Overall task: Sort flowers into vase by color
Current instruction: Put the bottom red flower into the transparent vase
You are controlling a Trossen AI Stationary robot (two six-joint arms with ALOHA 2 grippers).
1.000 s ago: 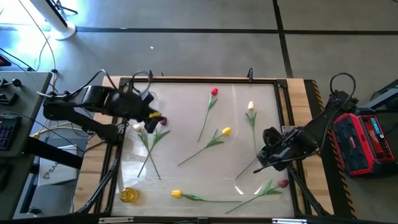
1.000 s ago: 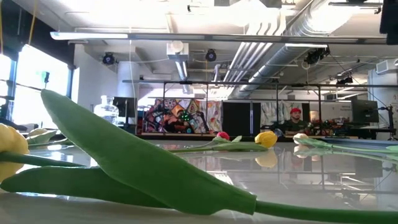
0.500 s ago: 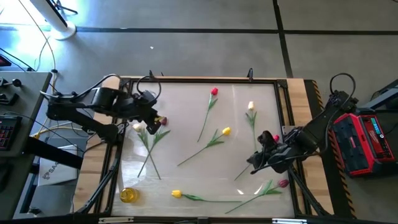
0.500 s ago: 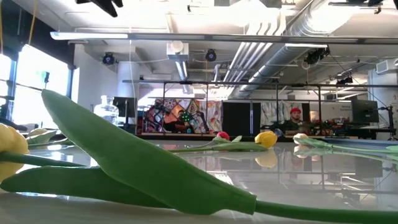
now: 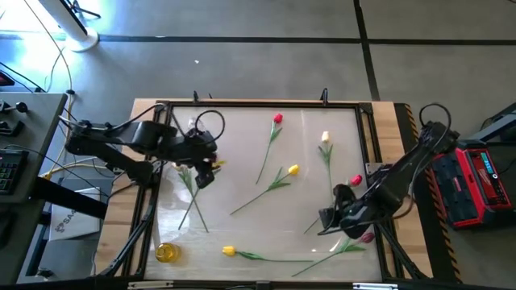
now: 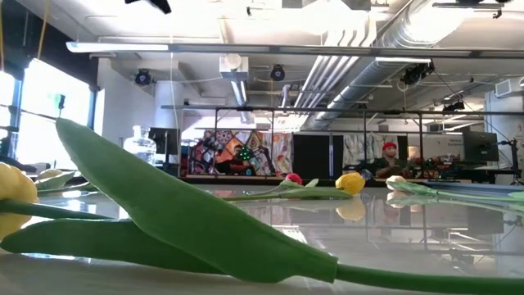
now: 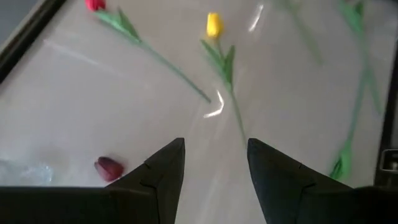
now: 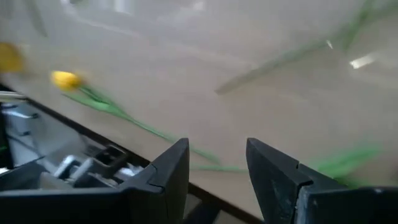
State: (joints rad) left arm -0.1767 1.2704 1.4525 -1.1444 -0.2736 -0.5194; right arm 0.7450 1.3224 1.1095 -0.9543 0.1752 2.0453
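Green-stemmed flowers (image 5: 272, 186) lie scattered across the table (image 5: 242, 145); none is picked up yet. Your left gripper (image 7: 214, 171) and right gripper (image 8: 217, 169) hover open and empty; next, lower onto a stem.

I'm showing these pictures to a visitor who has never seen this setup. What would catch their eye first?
Probably the tulips scattered flat across the pale table: a red one and a white one toward the far edge, a yellow one mid-table. Next, the two dark arms reaching in, the left end effector open over the left side, the right end effector open near the right front. In the low view a big green leaf fills the foreground.
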